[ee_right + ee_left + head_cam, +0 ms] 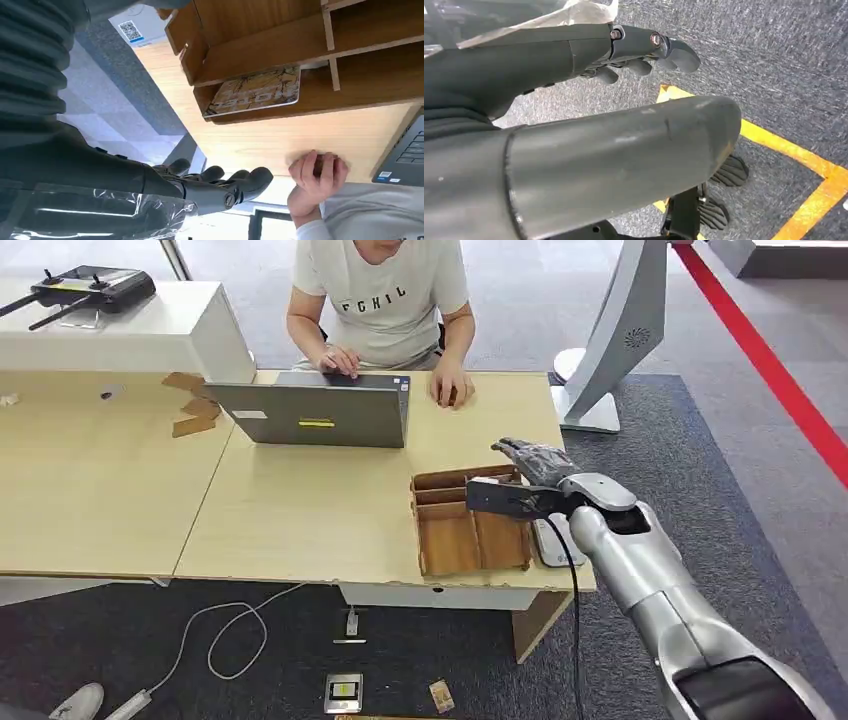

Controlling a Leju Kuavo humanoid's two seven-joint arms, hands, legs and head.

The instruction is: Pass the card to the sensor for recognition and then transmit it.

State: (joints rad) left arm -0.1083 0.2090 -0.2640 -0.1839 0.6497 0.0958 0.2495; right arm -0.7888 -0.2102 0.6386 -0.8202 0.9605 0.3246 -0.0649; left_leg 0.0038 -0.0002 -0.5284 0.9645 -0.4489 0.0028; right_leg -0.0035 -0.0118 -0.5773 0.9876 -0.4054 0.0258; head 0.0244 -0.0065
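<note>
Card: patterned, leaning tilted in a compartment of the wooden organiser at the desk edge; not yet picked up.
Right hand: hovers above the organiser's far end, fingers extended and apart, holding nothing.
Left hand: hangs over grey carpet, fingers loosely extended, empty.
Sensor: likely the flat white device just beside the organiser; unconfirmed.
Progress, as judged: at the start; grasp, presentation to sensor and handover all remain.
Person's hand: rests on the desk nearby.
</note>
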